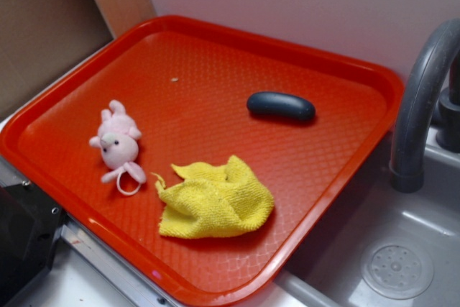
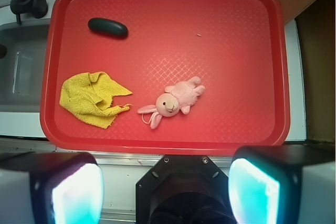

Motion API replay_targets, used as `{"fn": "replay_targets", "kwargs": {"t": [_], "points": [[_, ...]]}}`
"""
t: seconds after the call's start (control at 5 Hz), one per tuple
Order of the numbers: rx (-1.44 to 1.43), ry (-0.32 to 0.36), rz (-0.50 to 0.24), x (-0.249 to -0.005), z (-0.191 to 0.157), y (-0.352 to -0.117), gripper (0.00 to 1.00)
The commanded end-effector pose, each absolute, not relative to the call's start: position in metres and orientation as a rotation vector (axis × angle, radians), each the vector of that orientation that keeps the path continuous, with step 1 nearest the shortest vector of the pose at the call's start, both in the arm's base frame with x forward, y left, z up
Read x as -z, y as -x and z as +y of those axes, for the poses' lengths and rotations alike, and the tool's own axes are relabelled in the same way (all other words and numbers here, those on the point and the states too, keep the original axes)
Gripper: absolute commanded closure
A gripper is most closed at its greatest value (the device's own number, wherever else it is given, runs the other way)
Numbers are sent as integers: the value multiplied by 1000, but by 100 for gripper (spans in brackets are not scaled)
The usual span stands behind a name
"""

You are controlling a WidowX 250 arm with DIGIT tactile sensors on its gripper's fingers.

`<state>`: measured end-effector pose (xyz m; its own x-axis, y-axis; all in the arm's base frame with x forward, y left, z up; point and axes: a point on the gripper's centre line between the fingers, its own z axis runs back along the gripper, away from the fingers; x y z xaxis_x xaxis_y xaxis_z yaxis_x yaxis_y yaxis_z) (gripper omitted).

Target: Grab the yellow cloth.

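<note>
**Gripper high over tray edge, cloth untouched**

From my wrist view the gripper [image 2: 165, 190] sits nearest, its two fingers [image 2: 76, 192] spread wide with nothing between them, held above the tray's near rim. Beyond it lies the red tray [image 2: 173, 140]. On the tray, the cloth [image 2: 89, 98] lies crumpled near the front edge, toward the sink side, flat on the surface and free. Just beside it, not touching, the pink toy [image 2: 173, 100] lies on its back. Farther off, a dark oval object [image 2: 107, 27] rests near the far rim. In the exterior view the sink [image 1: 388, 249] and grey faucet [image 1: 420, 98] stand next to the tray.
</note>
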<state>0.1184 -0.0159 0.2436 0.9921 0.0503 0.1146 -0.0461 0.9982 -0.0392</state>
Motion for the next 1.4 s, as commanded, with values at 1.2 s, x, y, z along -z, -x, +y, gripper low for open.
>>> {"fn": "replay_targets", "kwargs": {"t": [1.2], "points": [[620, 236, -343, -116, -152, -156, 0]]}}
